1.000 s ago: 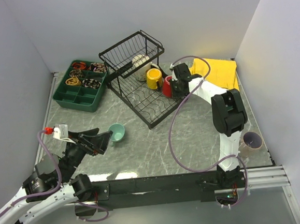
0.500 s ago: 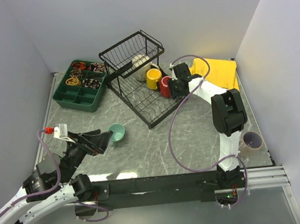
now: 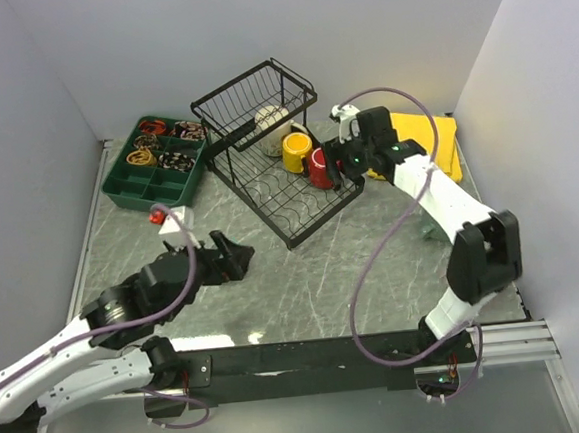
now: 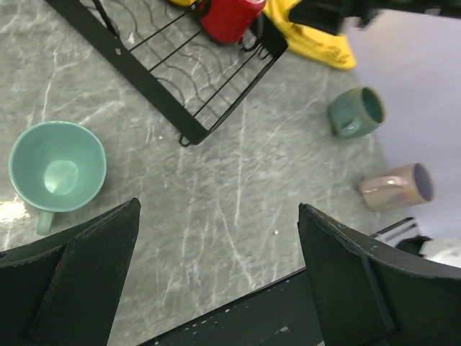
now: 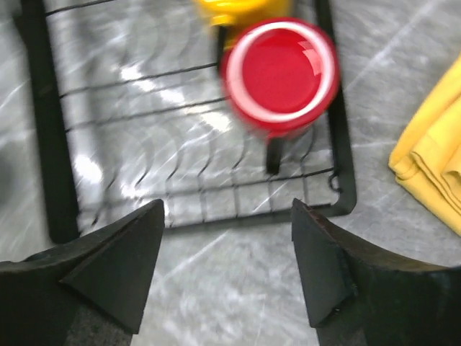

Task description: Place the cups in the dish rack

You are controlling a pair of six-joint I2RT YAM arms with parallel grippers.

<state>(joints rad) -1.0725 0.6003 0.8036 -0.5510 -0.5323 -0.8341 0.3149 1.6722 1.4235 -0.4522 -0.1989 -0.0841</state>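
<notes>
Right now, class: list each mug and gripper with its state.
Red mug: upright in rack.
Yellow mug: in rack.
Cream mug: in rack.
Teal mug: upright on table.
Grey-green mug: lying on table.
Pink mug: lying on table.
Left gripper: open.
Right gripper: open.

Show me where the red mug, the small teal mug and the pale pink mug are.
red mug (image 5: 279, 76), right wrist view, centre of its round face.
small teal mug (image 4: 57, 169), left wrist view, inside bottom.
pale pink mug (image 4: 385, 189), left wrist view, outer side wall.
</notes>
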